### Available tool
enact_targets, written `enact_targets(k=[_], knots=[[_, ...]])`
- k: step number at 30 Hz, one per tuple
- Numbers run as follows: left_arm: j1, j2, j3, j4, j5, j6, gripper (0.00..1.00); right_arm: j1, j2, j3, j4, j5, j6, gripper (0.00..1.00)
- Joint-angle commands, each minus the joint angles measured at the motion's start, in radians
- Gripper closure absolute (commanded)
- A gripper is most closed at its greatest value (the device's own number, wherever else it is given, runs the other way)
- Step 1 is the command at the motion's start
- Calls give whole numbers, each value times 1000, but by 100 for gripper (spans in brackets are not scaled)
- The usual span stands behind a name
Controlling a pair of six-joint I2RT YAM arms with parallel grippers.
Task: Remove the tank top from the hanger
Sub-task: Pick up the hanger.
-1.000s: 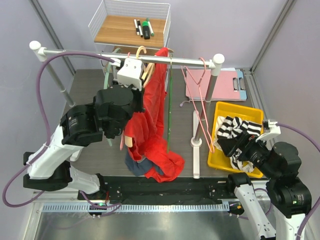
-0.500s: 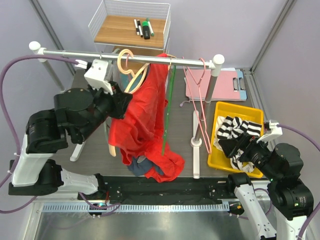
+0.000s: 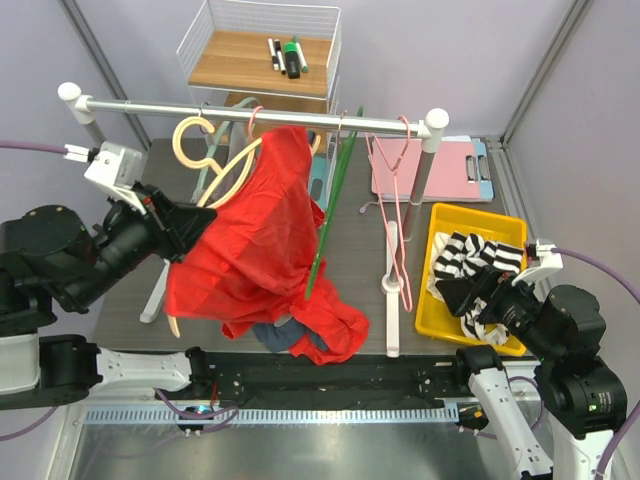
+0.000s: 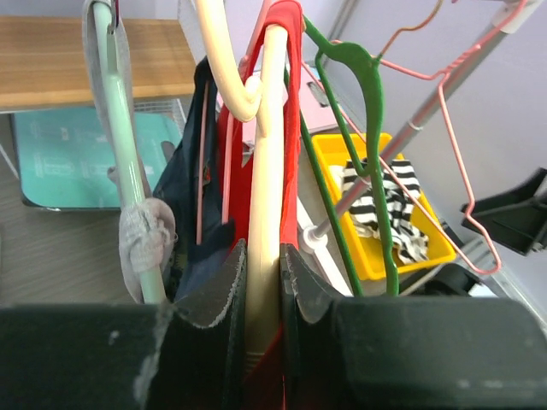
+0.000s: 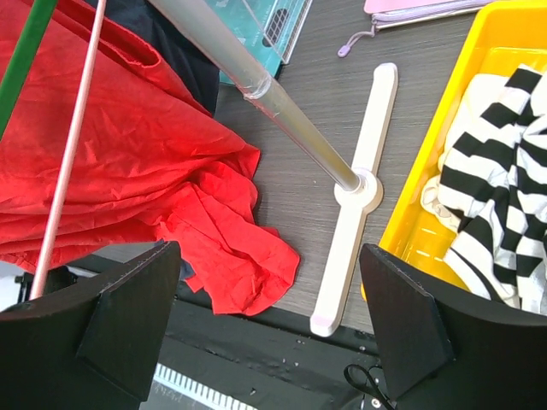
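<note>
Robot lab cell, plain lilac walls (image 3: 450,50), aluminium frame posts (image 3: 545,65) around table (image 3: 358,245)

tank top (image 3: 250,250): red, still on the hanger, spread wide, bottom end in a heap | hanger (image 4: 267,171): cream, tilted

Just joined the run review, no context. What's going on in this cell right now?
The left gripper is shut on the cream hanger carrying the red tank top, holding it out to the left with its hook apparently clear of the rail. The top is still on the hanger, its lower end bunched on the table. The right gripper is open and holds nothing, beside the yellow bin.
</note>
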Motion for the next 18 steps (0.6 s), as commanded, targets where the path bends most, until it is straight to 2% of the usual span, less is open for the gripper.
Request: enact_targets(k=[1,7,18], knots=[[2,-56,-21,12,108,-31,100,-2,29,36,16,-56,-31,9],[2,-131,-56,-43,192,-79,100,-2,70,72,16,-244,-77,9],[2,-258,-162,-174,240,-94,100,13,87,155,49,-393,-76,9]])
